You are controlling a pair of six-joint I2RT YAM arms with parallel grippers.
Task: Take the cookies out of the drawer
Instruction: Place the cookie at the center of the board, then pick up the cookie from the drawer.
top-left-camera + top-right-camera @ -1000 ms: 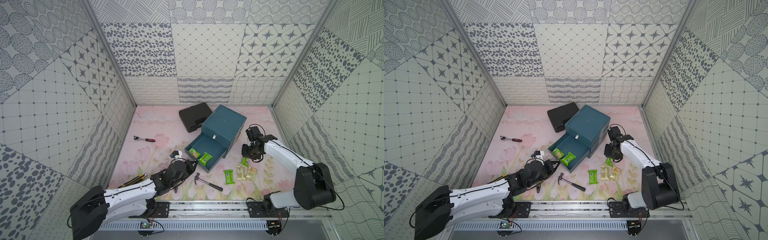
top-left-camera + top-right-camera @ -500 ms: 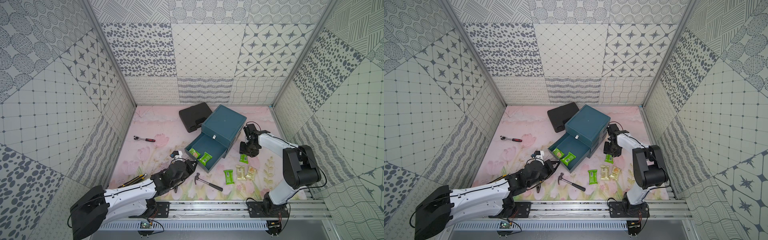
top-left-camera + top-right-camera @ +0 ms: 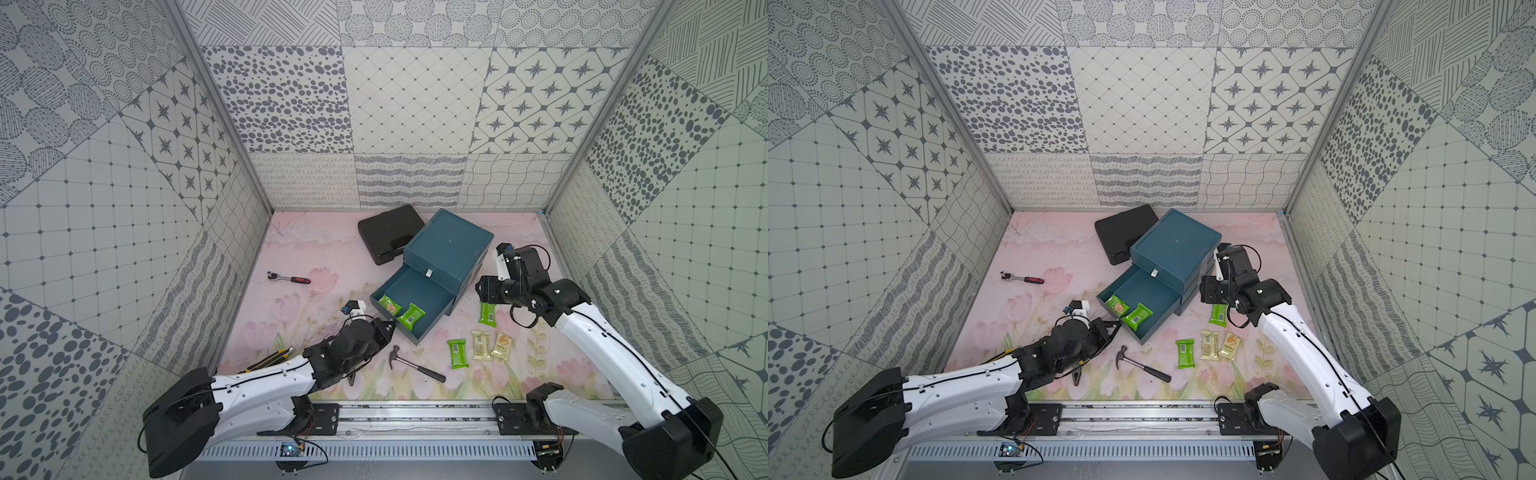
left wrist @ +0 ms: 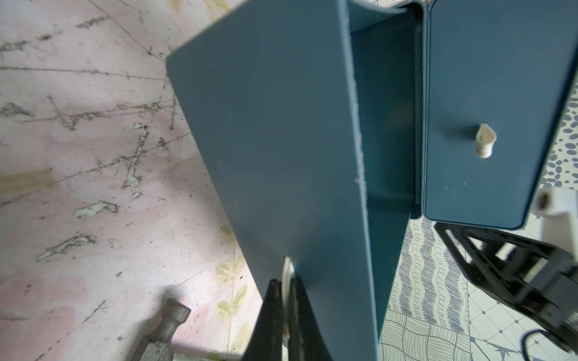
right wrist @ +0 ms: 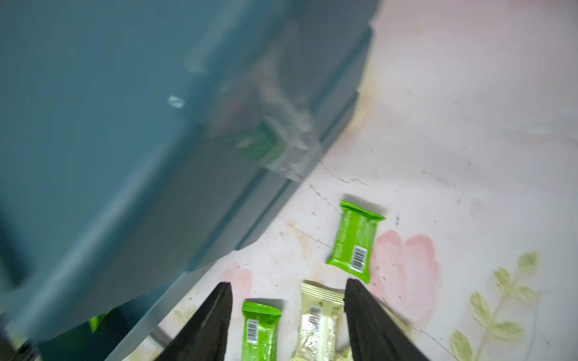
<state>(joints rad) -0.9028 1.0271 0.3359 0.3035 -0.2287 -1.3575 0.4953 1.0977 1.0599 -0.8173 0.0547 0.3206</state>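
Left fingers point(image 4: 271, 308) pinch the white pull point(image 4: 286, 275) of the drawer point(image 4: 266, 140), mostly hidden between them. Right fingers point(image 5: 215, 318) stand apart, empty; beyond them two cookies point(image 5: 261, 328) are cut off, the cabinet point(image 5: 93, 109) blurred.

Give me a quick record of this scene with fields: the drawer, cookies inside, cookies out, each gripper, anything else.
drawer: open
in drawer: two green packets
on table: two green packets, two beige packets
left gripper: shut on drawer handle
right gripper: open, empty, beside the cabinet
other: hammer, ratchet wrench, black case
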